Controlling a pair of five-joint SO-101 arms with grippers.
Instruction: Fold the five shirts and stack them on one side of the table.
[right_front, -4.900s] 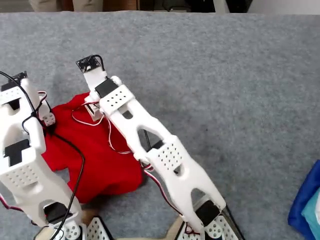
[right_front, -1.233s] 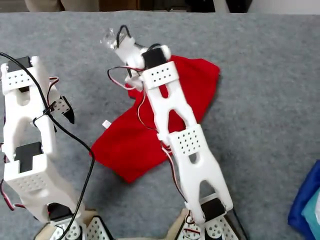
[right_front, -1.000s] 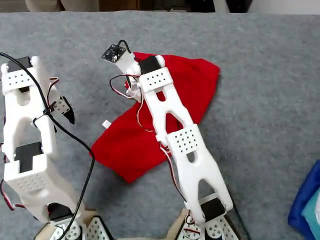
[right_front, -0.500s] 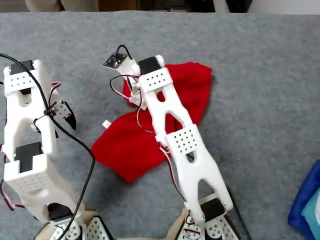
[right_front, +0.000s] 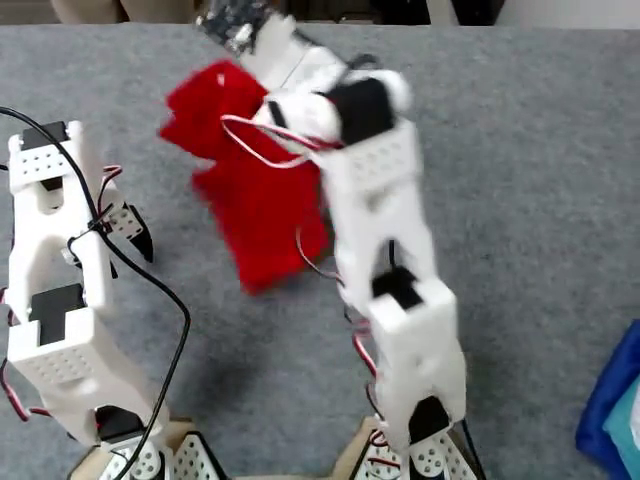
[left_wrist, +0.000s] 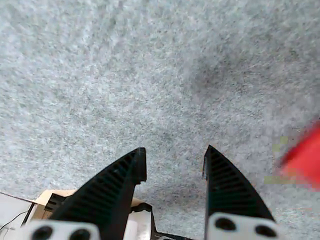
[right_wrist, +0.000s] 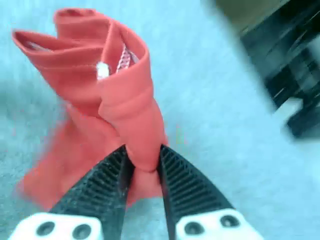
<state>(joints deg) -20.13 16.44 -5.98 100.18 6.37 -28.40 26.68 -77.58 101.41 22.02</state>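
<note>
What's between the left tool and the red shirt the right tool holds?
Just bare grey carpeted table, seen in the high view: the open left tool and the dangling red fabric shirt are apart.

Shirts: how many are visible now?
1 for sure: the red shirt, pinched in the right gripper above the table. Blue cloth and pale cloth at the high view's right edge may be more, mostly cut off.

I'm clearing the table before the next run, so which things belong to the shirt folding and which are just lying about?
Job: red shirt, pinched between the right arm's fingers; blue cloth at the table edge, perhaps shirts.
Lying about: tan board at the near edge.
</note>
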